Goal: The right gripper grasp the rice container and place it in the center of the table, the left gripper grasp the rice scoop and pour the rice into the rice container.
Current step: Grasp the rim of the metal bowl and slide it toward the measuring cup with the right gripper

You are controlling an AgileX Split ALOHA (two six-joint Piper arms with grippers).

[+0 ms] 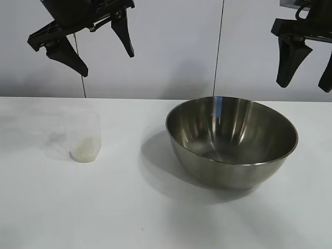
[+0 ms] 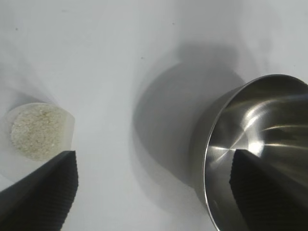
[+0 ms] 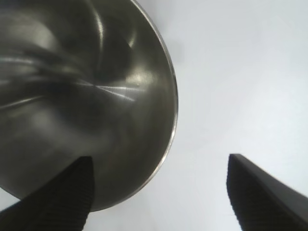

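The rice container (image 1: 232, 140), a large shiny steel bowl, stands empty on the white table (image 1: 129, 207), right of centre. It also shows in the left wrist view (image 2: 260, 144) and the right wrist view (image 3: 86, 96). The rice scoop (image 1: 86, 137), a small translucent cup, stands upright at the left with rice (image 1: 84, 149) in its bottom; the rice also shows in the left wrist view (image 2: 38, 132). My left gripper (image 1: 106, 59) hangs open high above the scoop. My right gripper (image 1: 306, 80) hangs open high above the bowl's right rim. Both are empty.
A pale wall with vertical seams stands behind the table. Bare tabletop lies between the scoop and the bowl and along the front edge.
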